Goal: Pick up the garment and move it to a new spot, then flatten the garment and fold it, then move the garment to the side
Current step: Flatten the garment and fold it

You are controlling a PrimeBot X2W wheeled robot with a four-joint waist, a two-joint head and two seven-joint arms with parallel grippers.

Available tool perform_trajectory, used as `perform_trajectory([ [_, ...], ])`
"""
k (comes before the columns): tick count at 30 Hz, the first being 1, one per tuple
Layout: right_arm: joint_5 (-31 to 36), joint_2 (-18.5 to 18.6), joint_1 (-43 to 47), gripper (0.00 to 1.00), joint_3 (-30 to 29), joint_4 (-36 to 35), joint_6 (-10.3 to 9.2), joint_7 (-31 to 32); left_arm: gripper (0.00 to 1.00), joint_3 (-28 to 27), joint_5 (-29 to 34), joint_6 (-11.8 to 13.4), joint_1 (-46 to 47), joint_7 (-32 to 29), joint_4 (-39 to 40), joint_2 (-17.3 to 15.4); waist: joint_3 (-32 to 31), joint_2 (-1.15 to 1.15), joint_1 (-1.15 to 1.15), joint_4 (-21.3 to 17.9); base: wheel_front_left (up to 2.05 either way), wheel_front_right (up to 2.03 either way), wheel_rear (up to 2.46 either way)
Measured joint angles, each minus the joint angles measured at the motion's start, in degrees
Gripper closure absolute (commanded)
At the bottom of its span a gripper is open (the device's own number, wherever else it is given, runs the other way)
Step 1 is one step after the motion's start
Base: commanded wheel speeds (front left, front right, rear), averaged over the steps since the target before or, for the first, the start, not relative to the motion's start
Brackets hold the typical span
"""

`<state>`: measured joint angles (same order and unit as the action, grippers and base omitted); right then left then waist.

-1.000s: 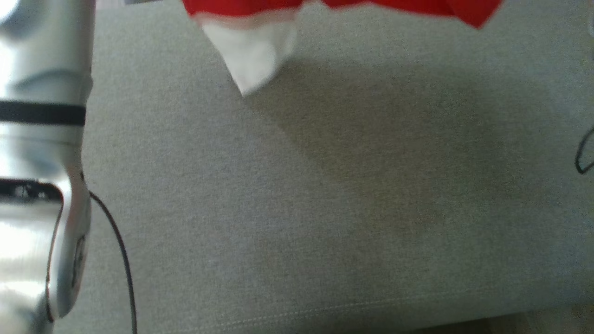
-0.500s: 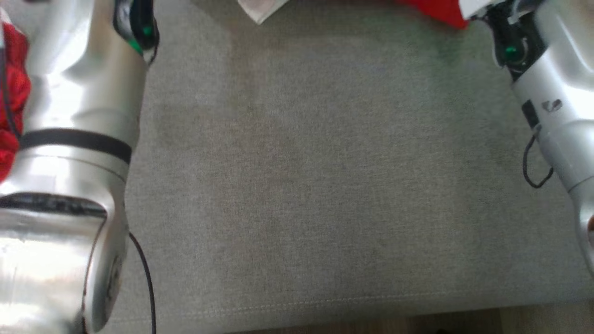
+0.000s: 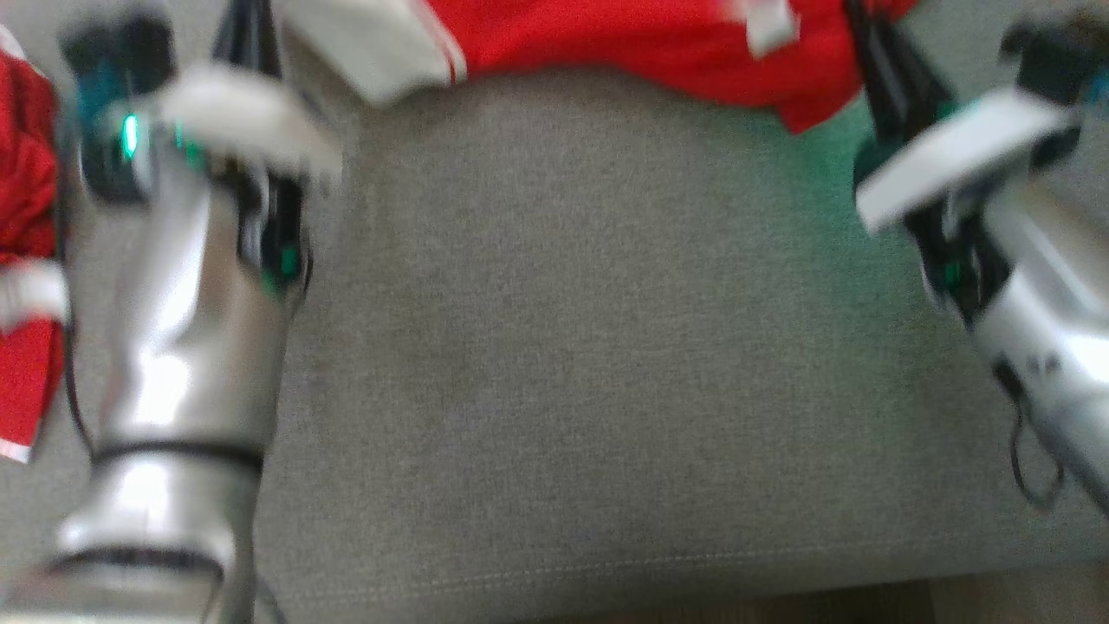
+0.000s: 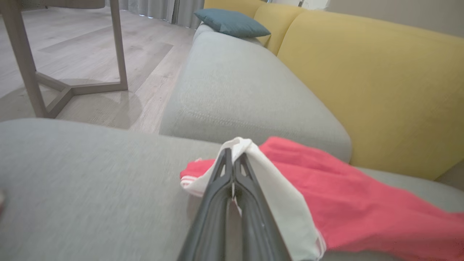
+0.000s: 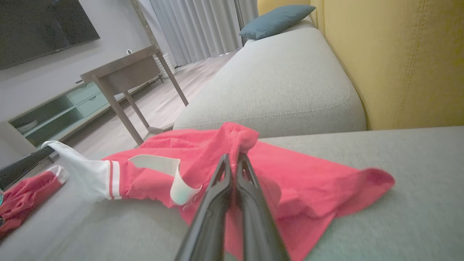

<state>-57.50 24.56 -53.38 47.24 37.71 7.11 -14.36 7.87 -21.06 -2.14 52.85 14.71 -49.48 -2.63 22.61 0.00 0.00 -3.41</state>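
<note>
The garment (image 3: 624, 43) is red with a white sleeve (image 4: 275, 195) edged in red stripes. It is stretched across the far part of the grey sofa seat (image 3: 606, 347), its lower part resting on the cushion. In the left wrist view my left gripper (image 4: 232, 159) is shut on the white sleeve's edge. In the right wrist view my right gripper (image 5: 233, 156) is shut on a bunched red corner of the garment (image 5: 297, 181). Both silver forearms flank the seat in the blurred head view.
A second red garment (image 3: 26, 199) lies crumpled at the seat's left end. A yellow backrest (image 4: 380, 90) rises behind the seat, with a teal pillow (image 4: 232, 22) farther along. A wooden table (image 5: 123, 72) stands on the floor. The seat's front edge (image 3: 606, 572) runs near me.
The head view has blurred. Both forearms have come further into the picture, and the garment, earlier hanging at the top edge, now rests on the cushion between the grippers.
</note>
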Motion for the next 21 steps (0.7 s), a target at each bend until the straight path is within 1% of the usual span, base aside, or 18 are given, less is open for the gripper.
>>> perform_trajectory([
  [3,1.92,2.58,7.21,1.00,-0.43,-4.26,0.00,0.00,1.00,-0.80,1.30,-0.31,-10.13,0.00,6.14,-1.21,-2.57,0.00,0.00,-0.08,0.00,0.00,0.00],
  [5,3.13,3.79,12.43,1.00,-2.46,-6.46,0.00,0.00,1.00,-1.01,1.85,-0.23,-16.37,-0.01,10.47,-1.75,-4.32,0.00,0.00,-0.07,0.00,0.00,0.00],
  [7,4.74,4.60,17.44,1.00,-4.34,-7.91,0.00,0.00,1.00,-1.19,2.30,0.33,-21.93,-0.01,15.00,-2.57,-5.98,0.00,0.00,-0.06,0.00,0.00,0.00],
  [9,6.55,4.93,22.16,1.00,-6.09,-9.10,0.00,0.00,1.00,-1.37,2.31,1.41,-27.16,-0.11,20.16,-3.65,-7.52,0.00,0.00,-0.14,0.00,0.00,0.00],
  [10,6.55,4.93,22.16,1.00,-6.09,-9.10,0.00,0.00,1.00,-1.37,2.31,1.41,-27.16,-0.11,20.16,-3.65,-7.52,0.00,0.00,-0.14,0.00,0.00,0.00],
  [12,7.59,4.93,26.48,1.00,-8.02,-10.25,0.00,0.00,1.00,-1.48,2.31,2.59,-32.52,-1.81,26.15,-4.64,-8.91,0.00,0.00,-0.28,0.00,0.00,0.00],
  [15,9.65,4.88,32.14,1.00,-12.07,-11.65,0.00,0.33,1.00,-1.53,2.33,5.00,-41.34,-6.03,36.37,-5.23,-10.71,0.00,0.00,-0.38,0.00,0.00,0.00],
  [18,12.36,4.63,36.93,1.00,-16.50,-13.46,0.01,1.99,1.00,-1.48,2.78,7.60,-49.96,-10.93,46.45,-5.78,-12.27,0.00,0.00,-0.30,0.00,0.00,0.00],
  [21,15.27,3.49,41.47,1.00,-21.21,-15.78,0.01,4.27,1.00,-1.42,2.91,9.99,-57.40,-15.52,55.32,-6.15,-13.67,0.00,0.00,-0.08,0.00,0.00,0.00],
])
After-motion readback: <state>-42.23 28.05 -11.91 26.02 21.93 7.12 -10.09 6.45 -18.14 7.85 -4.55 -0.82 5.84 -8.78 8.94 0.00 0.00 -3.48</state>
